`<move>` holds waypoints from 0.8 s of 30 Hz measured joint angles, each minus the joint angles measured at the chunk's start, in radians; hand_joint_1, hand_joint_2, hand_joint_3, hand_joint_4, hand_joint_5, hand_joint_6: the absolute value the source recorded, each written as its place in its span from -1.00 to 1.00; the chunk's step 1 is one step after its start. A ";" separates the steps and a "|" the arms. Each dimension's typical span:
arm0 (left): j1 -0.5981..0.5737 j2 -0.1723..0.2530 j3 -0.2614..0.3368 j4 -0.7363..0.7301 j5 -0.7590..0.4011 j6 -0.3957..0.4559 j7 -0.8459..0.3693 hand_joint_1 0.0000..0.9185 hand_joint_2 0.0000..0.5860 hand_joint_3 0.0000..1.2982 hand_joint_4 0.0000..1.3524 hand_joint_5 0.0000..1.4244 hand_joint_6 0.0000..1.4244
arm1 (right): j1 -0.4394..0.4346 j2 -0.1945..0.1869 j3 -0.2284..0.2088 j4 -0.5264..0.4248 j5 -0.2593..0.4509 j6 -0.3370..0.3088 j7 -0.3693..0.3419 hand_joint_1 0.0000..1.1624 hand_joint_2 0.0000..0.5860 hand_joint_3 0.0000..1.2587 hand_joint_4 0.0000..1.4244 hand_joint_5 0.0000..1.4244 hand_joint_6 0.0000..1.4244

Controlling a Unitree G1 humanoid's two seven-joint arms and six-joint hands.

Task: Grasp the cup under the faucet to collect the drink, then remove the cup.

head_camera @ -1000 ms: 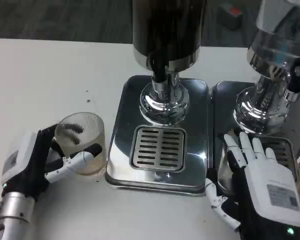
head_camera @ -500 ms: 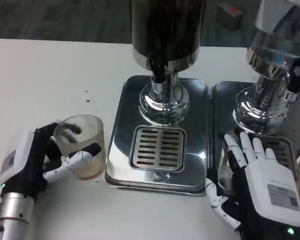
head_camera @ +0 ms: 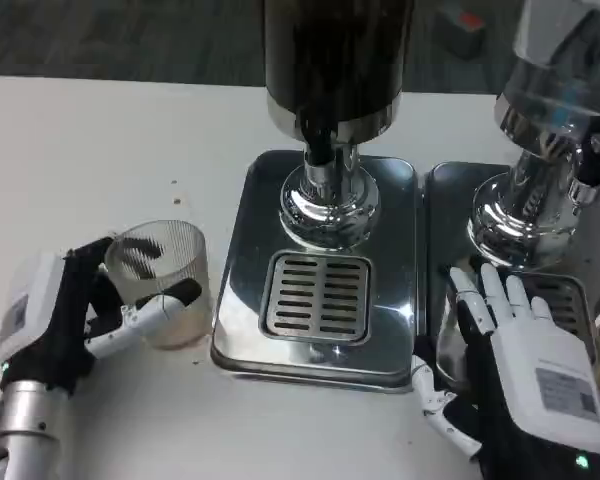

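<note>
The left hand (head_camera: 75,318) holds the cup (head_camera: 160,283) slightly away from the dispenser (head_camera: 330,120). The cup seems off the tray (head_camera: 240,300).

White table (head_camera: 100,130), two steel dispenser trays (head_camera: 235,330) side by side, cup (head_camera: 162,285)

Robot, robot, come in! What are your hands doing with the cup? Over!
Left hand holds cup on table, beside drip tray. Right hand open, idle. Nothing blocking the faucet.
</note>
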 measured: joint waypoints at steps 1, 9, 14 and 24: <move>-0.011 0.003 0.000 -0.003 0.011 -0.006 0.001 -0.06 -0.72 0.07 0.26 0.38 0.45 | -0.002 -0.003 -0.001 0.000 0.001 0.000 0.001 -0.46 0.81 -0.83 -1.00 -1.00 -0.98; -0.049 0.000 -0.001 -0.044 0.038 -0.037 0.008 -0.05 -0.76 0.09 0.26 0.38 0.47 | -0.010 -0.003 -0.004 0.000 0.007 0.000 0.010 -0.46 0.81 -0.83 -1.00 -1.00 -0.98; -0.115 -0.020 -0.042 -0.038 0.086 -0.035 0.006 -0.04 -0.77 0.10 0.26 0.38 0.48 | -0.014 -0.002 -0.006 0.000 0.015 0.000 0.016 -0.46 0.81 -0.83 -1.00 -1.00 -0.98; -0.203 -0.089 -0.131 0.026 0.160 0.010 0.001 -0.02 -0.80 0.12 0.27 0.38 0.48 | 0.014 0.018 0.006 -0.005 0.010 0.018 0.015 -0.46 0.81 -0.83 -1.00 -1.00 -0.98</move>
